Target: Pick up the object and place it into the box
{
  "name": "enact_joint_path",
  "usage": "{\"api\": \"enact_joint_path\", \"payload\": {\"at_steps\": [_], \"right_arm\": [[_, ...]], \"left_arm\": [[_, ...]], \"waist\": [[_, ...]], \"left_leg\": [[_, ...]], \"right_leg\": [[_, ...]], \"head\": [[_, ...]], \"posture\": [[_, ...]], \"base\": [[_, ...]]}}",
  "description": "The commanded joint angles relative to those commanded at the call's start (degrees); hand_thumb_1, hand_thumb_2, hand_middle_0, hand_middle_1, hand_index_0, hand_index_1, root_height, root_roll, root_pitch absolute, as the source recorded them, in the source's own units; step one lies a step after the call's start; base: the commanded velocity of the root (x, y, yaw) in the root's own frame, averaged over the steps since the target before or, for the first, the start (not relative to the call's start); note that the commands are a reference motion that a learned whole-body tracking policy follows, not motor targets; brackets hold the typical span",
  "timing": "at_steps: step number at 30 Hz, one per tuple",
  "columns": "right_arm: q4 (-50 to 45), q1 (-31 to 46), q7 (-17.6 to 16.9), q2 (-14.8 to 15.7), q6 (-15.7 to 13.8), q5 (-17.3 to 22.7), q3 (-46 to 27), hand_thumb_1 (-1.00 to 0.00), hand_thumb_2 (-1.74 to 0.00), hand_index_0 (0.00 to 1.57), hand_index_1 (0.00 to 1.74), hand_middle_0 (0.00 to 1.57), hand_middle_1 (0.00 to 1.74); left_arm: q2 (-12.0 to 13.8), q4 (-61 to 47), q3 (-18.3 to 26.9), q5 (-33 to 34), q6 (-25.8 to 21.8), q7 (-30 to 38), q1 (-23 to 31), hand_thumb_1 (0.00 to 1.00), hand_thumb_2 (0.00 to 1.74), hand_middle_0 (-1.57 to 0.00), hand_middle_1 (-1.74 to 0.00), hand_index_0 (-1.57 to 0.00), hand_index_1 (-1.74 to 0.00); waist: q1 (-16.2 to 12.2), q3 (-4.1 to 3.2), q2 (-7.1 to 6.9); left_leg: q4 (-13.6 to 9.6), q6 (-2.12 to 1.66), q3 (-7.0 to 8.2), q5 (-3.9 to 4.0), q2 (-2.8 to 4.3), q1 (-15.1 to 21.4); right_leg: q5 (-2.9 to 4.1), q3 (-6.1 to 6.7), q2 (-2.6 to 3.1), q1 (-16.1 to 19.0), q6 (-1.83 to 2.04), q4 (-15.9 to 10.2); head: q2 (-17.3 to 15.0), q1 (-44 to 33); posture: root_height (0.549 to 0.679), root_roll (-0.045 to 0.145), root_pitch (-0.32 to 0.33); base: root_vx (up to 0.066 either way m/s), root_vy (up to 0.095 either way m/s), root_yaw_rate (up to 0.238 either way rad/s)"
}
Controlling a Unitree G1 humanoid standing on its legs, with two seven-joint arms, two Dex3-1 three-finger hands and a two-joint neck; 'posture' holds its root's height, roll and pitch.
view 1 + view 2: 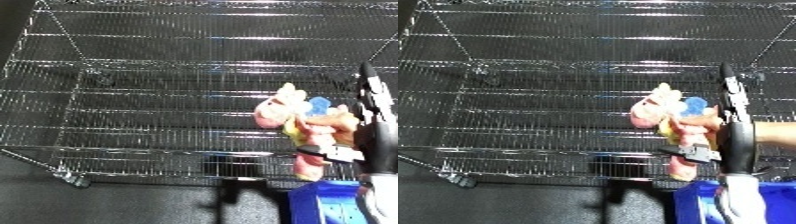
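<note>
The right hand (731, 135) is open beside a pink and yellow soft toy (664, 117). The toy is sticking up just left of the hand, on the wire shelf (133, 100). A blue bin (704, 202) is sitting directly below the hand.

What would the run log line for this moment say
right hand: open by plush toy | toy: on wire shelf | blue bin: below toy, at lower right | left hand: not in view
</note>
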Motion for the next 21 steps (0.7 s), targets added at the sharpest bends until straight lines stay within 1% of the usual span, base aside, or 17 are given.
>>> {"api": "enact_joint_path", "payload": {"at_steps": [8, 14, 21], "right_arm": [[2.6, -2.7, 0.0, -2.7, 1.1, -1.3, 2.0, 0.00, 0.00, 0.00, 0.00, 0.00, 0.00], [8.6, -5.5, -0.2, -7.3, 2.7, -2.7, 3.4, 0.00, 0.00, 0.00, 0.00, 0.00, 0.00], [16.3, -9.5, -0.1, -11.5, 5.4, -4.1, 6.9, 0.00, 0.00, 0.00, 0.00, 0.00, 0.00]], "left_arm": [[0.2, -0.2, 0.1, -0.3, 0.0, 0.3, 0.8, 1.00, 1.74, -1.57, -1.74, -1.57, -1.74], [0.8, -1.0, -0.1, -0.7, -0.4, 0.5, 1.9, 1.00, 1.74, -1.57, -1.74, -1.57, -1.74], [1.5, -1.5, -1.4, -1.3, -0.9, 0.7, 2.6, 1.00, 1.74, -1.57, -1.74, -1.57, -1.74]], "waist": [[1.0, 0.00, -0.32], [1.6, 0.00, -0.25], [2.1, 0.00, 0.28]], "left_leg": [[0.2, 0.05, -0.42, -0.21, 0.06, -0.5], [0.2, 0.01, -0.73, -0.23, -0.03, -1.4], [0.4, -0.04, -0.84, -0.22, -0.08, -2.5]], "right_leg": [[-0.03, -0.09, -0.05, -0.8, 0.04, 0.4], [0.07, 0.07, -0.09, -2.1, 0.11, 0.9], [0.12, 0.22, -0.20, -3.9, 0.17, 1.4]], "head": [[0.3, 4.2], [0.6, 8.4], [0.4, 13.3]], "posture": [[0.619, 0.053, -0.218], [0.618, 0.053, -0.203], [0.617, 0.053, -0.183]], "base": [[0.024, -0.001, 0.008], [0.014, -0.013, 0.000], [0.016, -0.016, -0.007]]}}
